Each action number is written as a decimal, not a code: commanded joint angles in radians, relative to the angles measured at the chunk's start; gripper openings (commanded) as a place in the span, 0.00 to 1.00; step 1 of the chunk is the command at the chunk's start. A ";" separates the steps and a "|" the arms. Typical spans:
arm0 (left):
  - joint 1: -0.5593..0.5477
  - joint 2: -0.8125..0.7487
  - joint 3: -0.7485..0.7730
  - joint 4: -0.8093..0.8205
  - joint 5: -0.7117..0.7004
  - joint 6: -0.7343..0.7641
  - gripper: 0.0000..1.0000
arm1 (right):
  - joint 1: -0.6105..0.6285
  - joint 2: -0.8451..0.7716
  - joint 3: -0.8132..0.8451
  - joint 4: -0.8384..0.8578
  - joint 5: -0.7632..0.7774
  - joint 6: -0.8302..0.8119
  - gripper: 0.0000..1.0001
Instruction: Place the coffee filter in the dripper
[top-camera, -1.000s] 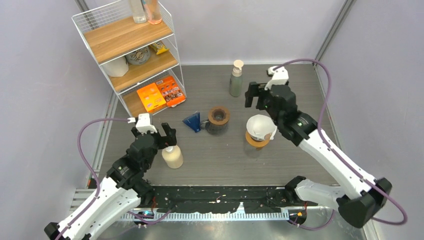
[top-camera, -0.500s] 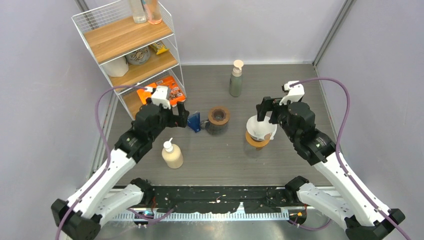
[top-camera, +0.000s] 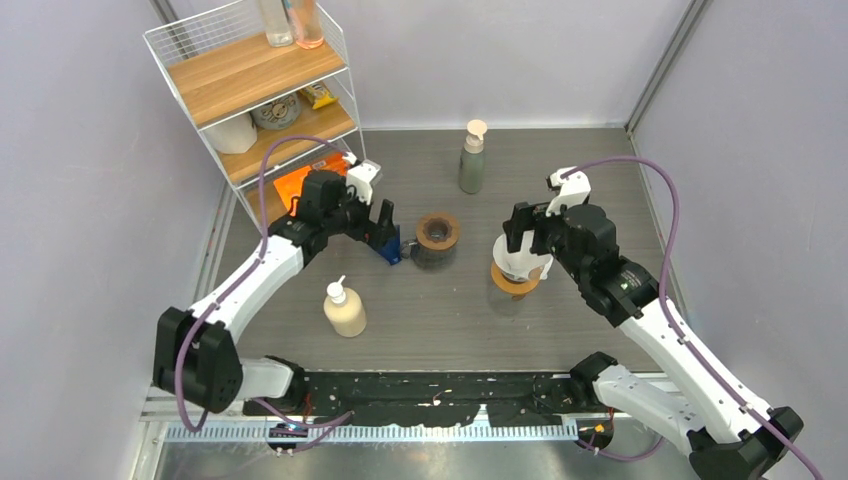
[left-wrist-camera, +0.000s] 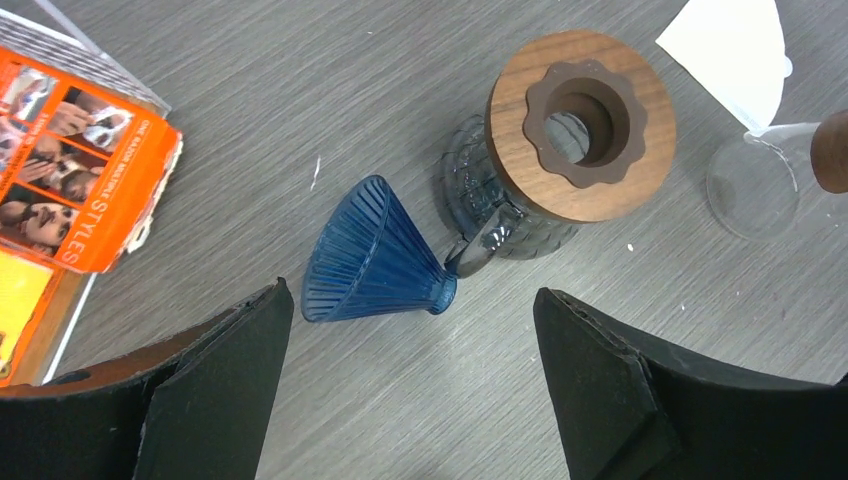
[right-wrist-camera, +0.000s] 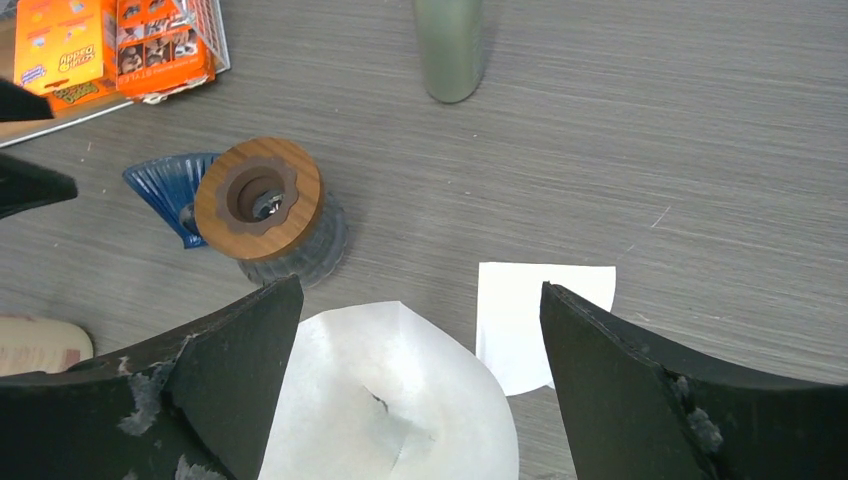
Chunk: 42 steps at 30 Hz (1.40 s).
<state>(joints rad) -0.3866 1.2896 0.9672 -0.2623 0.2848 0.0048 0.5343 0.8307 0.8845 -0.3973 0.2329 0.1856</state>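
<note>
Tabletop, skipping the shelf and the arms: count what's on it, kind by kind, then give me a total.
Pump bottles: 2 (green pump bottle, cream pump bottle)
Paper filters: 2 (opened filter, flat filter)
Drippers: 1 (blue dripper, lying on its side)
Jars: 1 (glass jar with wooden lid)
Stands: 1 (glass stand with wooden collar)
Total: 7

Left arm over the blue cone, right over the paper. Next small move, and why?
Probably lower the left gripper and close on the blue ribbed cone dripper. It lies on its side, tip by the glass jar with the wooden lid, and the open jaws straddle it. It likely has to stand mouth-up before the opened white paper filter under the open right gripper can go in.
</note>
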 joint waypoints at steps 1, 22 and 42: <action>0.049 0.074 0.067 0.041 0.179 0.056 0.96 | -0.005 0.007 -0.001 0.039 -0.047 -0.011 0.96; 0.145 0.480 0.331 -0.221 0.326 0.069 0.60 | -0.009 0.013 -0.006 0.038 -0.045 -0.017 0.95; 0.146 0.505 0.311 -0.278 0.382 0.108 0.43 | -0.010 0.017 -0.009 0.039 -0.030 -0.021 0.95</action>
<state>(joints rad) -0.2417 1.7916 1.2732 -0.5186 0.6182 0.0887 0.5278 0.8509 0.8734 -0.3973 0.1860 0.1780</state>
